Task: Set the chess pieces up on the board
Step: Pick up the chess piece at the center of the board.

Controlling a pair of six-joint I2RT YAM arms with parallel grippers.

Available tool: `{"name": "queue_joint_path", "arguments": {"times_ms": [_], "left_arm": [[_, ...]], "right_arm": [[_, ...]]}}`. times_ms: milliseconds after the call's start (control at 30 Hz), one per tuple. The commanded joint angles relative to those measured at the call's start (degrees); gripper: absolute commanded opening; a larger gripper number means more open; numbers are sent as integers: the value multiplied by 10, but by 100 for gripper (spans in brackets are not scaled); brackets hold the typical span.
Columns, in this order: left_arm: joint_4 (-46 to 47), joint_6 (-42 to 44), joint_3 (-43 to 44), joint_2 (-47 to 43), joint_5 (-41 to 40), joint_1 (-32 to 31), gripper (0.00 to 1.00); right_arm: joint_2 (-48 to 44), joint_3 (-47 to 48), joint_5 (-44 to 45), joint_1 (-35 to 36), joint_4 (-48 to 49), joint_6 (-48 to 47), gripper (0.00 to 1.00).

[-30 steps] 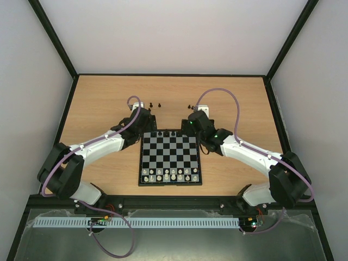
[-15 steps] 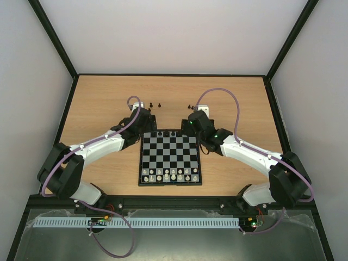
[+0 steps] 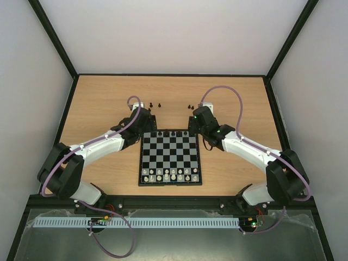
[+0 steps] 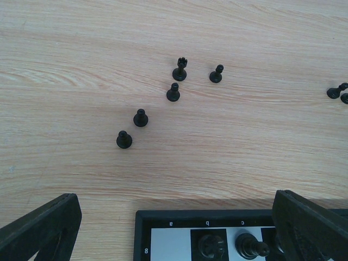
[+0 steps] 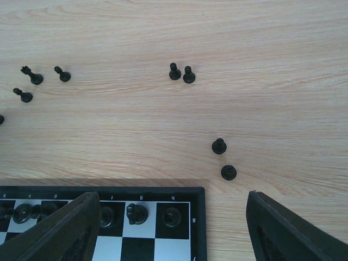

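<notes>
The board [image 3: 169, 157] lies between my arms, with a few black chess pieces [image 3: 173, 132] on its far row. More black pieces [image 4: 173, 92] stand loose on the wood beyond it, some near the left [image 4: 124, 140] and some near the right [image 5: 219, 145]. My left gripper [image 4: 174, 239] hovers open over the board's far left corner [image 4: 142, 220]. My right gripper [image 5: 171, 234] hangs open above the far right corner [image 5: 199, 191], where three black pieces [image 5: 136, 213] stand on the last squares. Neither gripper holds anything.
Pale chess pieces [image 3: 169, 174] fill the board's two near rows. A pair of loose black pieces [image 5: 182, 73] stands farther back on the wooden table [image 3: 98, 103]. Black frame rails [image 3: 163, 75] edge the table.
My right gripper has pulled back from the board's far right corner toward the right, and its jaws have narrowed somewhat. Pieces on that corner now show. The left arm has not moved.
</notes>
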Motion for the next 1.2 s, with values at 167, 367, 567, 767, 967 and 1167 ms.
{"name": "queue_joint_path", "arguments": {"times_ms": [167,367,567,767,967,1167], "left_arm": [[3,3,4,-18,-2,4,99],[3,7,4,-19,-5,4,99],[10,21,8,-10,6,4,99],[-38,26,75,44,11,6,85],[-77,18,160,118,45,26,65],[-180,40,329,255,125,72,55]], "right_arm": [[8,18,-21,-12,-24,-6,73],[5,15,-33,-12,-17,-1,71],[5,10,-51,-12,-7,5,71],[-15,4,-57,-12,-6,6,71],[-27,-2,-64,-13,-1,10,71],[-28,-2,-67,-12,0,10,71]]}}
